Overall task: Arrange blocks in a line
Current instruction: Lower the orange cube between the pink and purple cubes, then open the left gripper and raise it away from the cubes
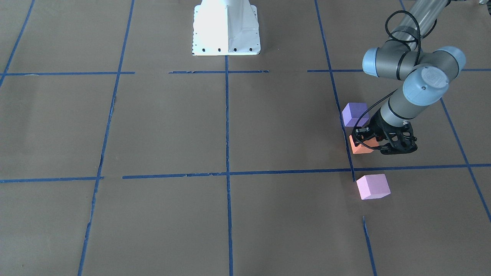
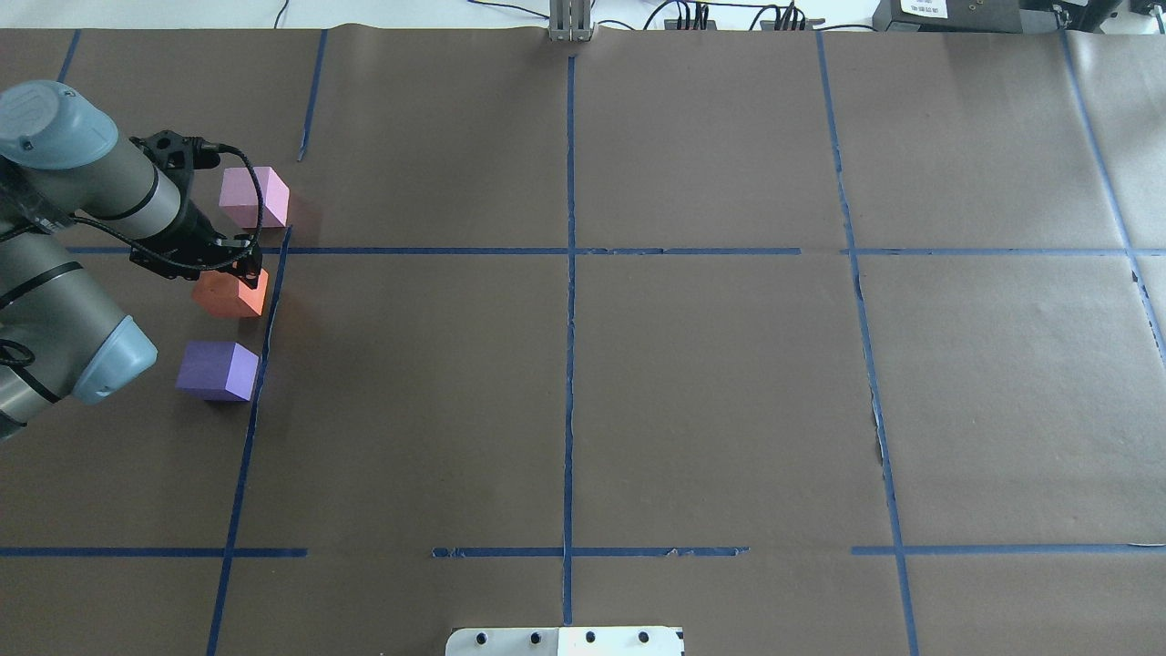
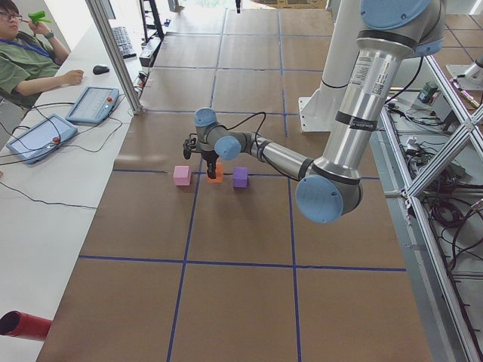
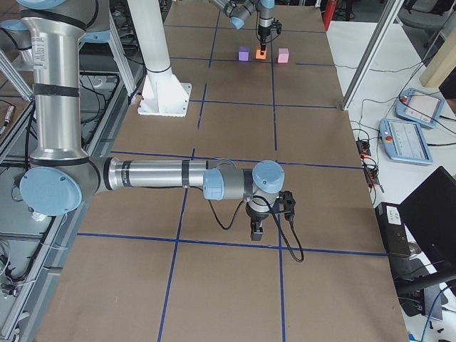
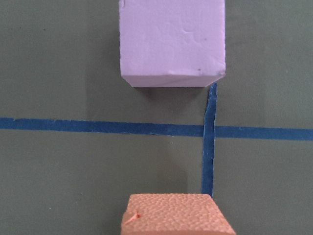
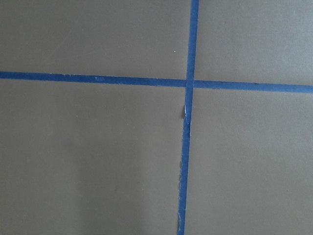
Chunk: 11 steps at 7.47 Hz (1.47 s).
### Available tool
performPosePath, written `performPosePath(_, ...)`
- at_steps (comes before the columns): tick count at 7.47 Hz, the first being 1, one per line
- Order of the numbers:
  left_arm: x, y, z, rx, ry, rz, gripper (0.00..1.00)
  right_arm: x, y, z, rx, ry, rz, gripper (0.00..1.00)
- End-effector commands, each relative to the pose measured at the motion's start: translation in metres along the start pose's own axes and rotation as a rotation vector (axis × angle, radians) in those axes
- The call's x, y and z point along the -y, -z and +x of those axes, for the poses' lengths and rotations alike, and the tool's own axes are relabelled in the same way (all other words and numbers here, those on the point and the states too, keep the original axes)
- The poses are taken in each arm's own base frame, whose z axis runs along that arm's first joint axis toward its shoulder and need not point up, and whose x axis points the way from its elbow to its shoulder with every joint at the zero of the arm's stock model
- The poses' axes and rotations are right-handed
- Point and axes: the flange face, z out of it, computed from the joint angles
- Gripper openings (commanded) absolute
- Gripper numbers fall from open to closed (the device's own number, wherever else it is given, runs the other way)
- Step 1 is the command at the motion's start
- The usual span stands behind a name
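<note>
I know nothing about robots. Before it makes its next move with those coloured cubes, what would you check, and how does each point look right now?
1. Left pincer is right at the orange block: ok.
2. Whether that pincer is open or shut on it: cannot tell.
3. Pink block, orange block and purple block form one row: ok.
4. Blocks stand apart, none touching: ok.
5. Right pincer is far from the blocks: ok.
</note>
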Motion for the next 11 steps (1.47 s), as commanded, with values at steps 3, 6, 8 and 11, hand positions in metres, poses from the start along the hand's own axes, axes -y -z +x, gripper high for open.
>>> performPosePath(3, 0.000, 0.000, 0.000, 0.002, 0.000, 0.003, 0.99, 0.000, 0.000, -0.001, -0.001, 0.002, 0.000, 1.00)
performPosePath(6, 0.004, 0.003, 0.002, 0.019, -0.004, 0.033, 1.00, 0.000, 0.000, 0.000, 0.001, 0.001, 0.001, 1.00)
performPosePath(8, 0.017, 0.040, 0.000, 0.002, 0.012, 0.081, 1.00, 0.000, 0.000, 0.000, 0.001, 0.001, 0.001, 1.00)
performPosePath(11, 0.040, 0.159, 0.001, 0.072, -0.051, 0.114, 1.00, 0.000, 0.000, 0.000, 0.001, 0.000, 0.000, 1.00)
